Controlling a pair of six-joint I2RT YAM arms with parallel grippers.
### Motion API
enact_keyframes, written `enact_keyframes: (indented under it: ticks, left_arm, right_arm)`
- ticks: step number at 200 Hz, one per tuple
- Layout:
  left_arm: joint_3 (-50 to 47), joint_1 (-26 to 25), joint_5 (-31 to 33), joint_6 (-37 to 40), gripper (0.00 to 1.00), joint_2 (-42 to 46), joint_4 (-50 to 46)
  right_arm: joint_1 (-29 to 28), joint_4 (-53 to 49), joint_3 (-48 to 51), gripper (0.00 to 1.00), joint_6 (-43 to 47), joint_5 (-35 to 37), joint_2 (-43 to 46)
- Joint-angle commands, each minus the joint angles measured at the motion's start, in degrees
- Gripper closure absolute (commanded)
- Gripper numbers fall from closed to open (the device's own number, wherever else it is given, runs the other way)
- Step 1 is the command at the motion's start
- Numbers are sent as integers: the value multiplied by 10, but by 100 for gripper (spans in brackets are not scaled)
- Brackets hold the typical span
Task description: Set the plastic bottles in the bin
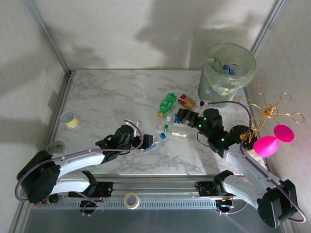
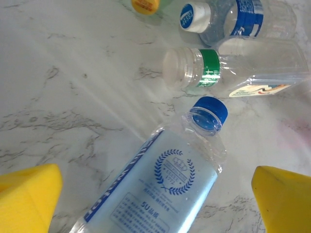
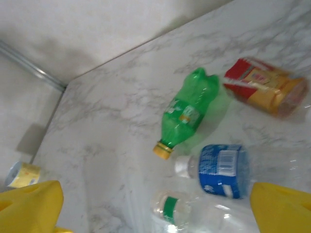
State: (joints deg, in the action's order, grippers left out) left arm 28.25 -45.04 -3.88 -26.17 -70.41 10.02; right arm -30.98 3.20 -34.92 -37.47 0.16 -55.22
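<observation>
Pickup step, I judge: the left hand (image 2: 155, 206), wide open and empty, brackets a blue-capped bottle (image 2: 165, 179) lying on the tabletop (image 2: 73, 97). Next it must lower and close. The right hand (image 3: 155, 206), equally open and empty, faces the green bottle (image 3: 187, 111). The bin (image 1: 214, 90) stands far right.

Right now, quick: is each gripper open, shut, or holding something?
Left gripper: open, fingers either side of the blue-capped bottle, not gripping it.
Right gripper: open, holding nothing.
</observation>
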Motion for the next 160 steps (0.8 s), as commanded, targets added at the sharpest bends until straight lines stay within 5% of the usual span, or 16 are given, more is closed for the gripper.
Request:
enact_keyframes:
  ticks: [1, 102, 160]
  left_arm:
    - [26, -19, 23, 26, 0, -23, -36]
    - [70, -119, 95, 30, 1, -78, -128]
    - [87, -127, 135, 31, 5, -125, -126]
  right_arm:
    - [-26, 86, 7, 1, -31, 17, -23]
    - [-55, 92, 7, 1, -27, 46, -44]
    - [-55, 90, 13, 1, -32, 45, -41]
